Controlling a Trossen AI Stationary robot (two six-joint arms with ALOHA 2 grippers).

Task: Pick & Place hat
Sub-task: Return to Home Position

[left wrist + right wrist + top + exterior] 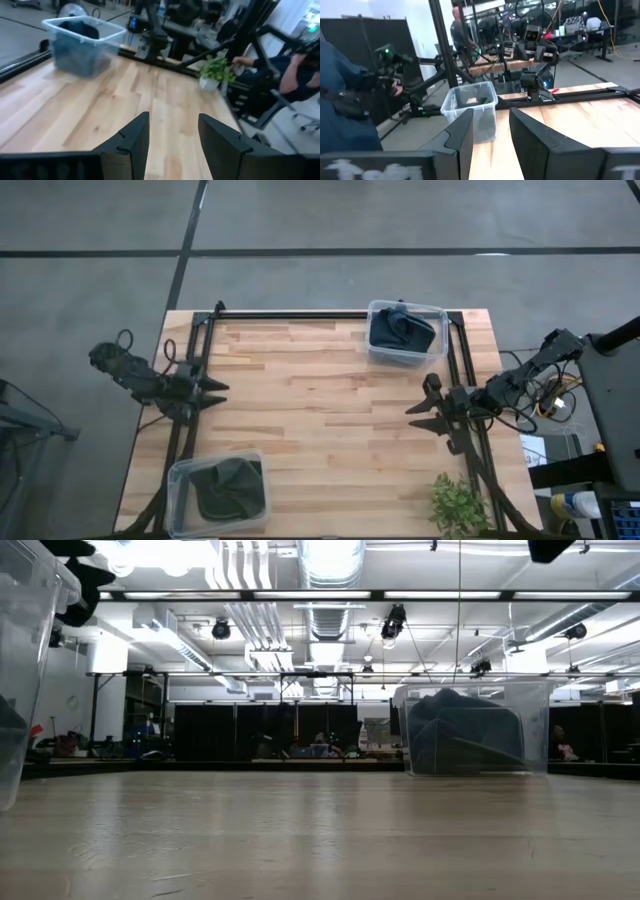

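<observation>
**Caps binned, hands empty: the risk lay in the retreat**

The blue cap (400, 330) lay bunched inside the clear bin (444, 320) at the far right of the bench (320, 410). A dark gray heap (228, 490), too crumpled to count as caps, filled the second bin (176, 490) at the near left corner. Nothing of the task sat loose on the wood, so the sorting looked finished.

The left hand (173, 117) hung over the bench's left side with its fingers spread and nothing between them. The right hand (490, 111) hung over the right side, likewise spread and empty. Both pointed inward, well apart from each other and from either bin.

What remained was pulling the arms back, and that was where trouble could have come. The near bin stood well away from the left arm's base but hard by the bench's edge. It looked light, so a swinging elbow or a trailing cable could probably have shoved it off or tipped out its load. The plant (458, 502) stood at the near right corner and faced the same hazard. The black rail (300, 314) framing the bench ran near both arms, and a low or wide sweep might have struck it. A seated person (300, 70) was close to the near side of the bench, within reach of a careless swing.
</observation>
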